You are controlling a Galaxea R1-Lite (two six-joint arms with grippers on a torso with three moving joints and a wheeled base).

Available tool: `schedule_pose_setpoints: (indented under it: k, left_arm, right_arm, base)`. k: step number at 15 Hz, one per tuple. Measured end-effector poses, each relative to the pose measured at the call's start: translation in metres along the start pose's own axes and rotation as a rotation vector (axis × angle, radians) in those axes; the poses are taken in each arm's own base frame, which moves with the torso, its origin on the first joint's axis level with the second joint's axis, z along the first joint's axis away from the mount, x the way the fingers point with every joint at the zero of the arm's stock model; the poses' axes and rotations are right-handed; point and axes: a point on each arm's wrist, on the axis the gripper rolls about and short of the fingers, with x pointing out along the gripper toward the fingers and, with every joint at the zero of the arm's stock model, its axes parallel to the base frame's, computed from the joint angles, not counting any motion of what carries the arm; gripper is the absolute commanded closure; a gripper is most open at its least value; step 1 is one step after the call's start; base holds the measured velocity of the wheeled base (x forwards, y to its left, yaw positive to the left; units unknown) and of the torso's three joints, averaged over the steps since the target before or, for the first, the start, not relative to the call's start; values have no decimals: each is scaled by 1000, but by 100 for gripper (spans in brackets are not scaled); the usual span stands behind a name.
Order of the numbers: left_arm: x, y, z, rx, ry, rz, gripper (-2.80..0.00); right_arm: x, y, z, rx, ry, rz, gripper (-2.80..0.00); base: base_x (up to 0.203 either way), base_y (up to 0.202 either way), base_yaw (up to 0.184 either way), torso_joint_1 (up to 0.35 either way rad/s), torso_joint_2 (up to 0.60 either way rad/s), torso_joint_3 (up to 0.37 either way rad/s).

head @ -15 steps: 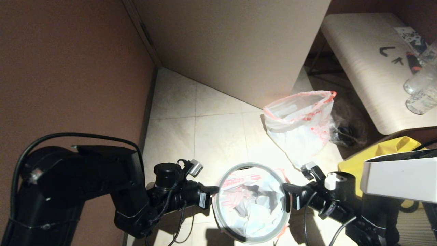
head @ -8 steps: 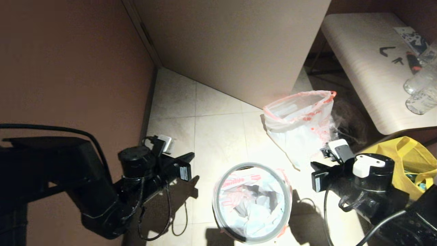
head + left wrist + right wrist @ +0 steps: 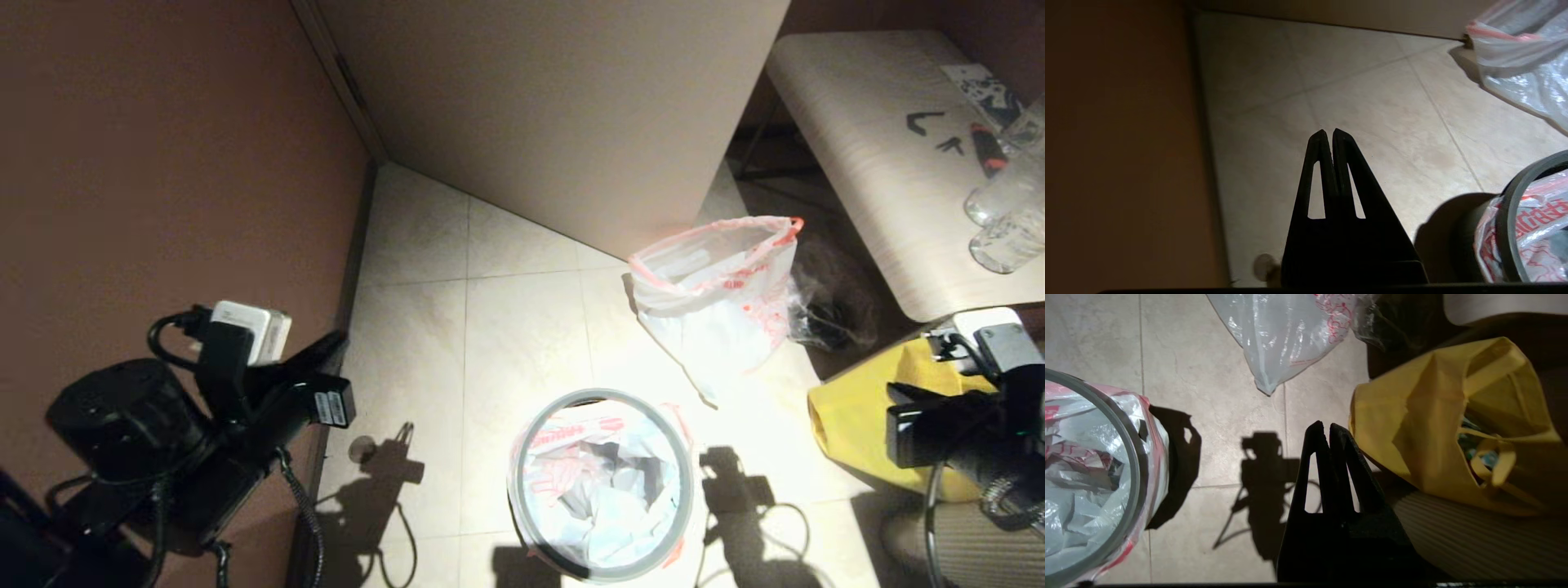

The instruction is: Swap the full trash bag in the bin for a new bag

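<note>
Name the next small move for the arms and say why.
Probably just settle both arms at rest, clear of the bin. The new bag already lines it, hem folded over the rim under the grey hoop, and the other bag stands on the floor. The left gripper and right gripper are shut, empty and apart from the bin.

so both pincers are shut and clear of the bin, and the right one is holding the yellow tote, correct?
Not quite. The right pincer is shut but empty: the right wrist view shows it beside the yellow tote, not gripping it. The left pincer is shut too, and both are clear of the bin.
</note>
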Motion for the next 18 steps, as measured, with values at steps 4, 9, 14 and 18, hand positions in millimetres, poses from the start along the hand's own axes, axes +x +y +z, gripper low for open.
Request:
schedule_pose_setpoints:
  k: [4,9,14,18]
  left_arm:
    - [-46,9,21,57,-37,193,0]
    - [-87,33,34,12,-87,444,0]
    - [-115,68,38,29,-126,732,0]
    - [-144,74,44,35,-182,805,0]
  right_arm:
    - [-59,-30,3,1,18,-52,0]
    - [-120,-58,-12,16,24,-151,0]
    - [-178,-74,-28,46,-56,-273,0]
    - [-214,-76,-54,33,-102,-313,0]
  base:
    - [0,0,0,0,0,0]
    - [0,0,0,0,0,0]
    - [0,0,0,0,0,0]
    - [0,0,0,0,0,0]
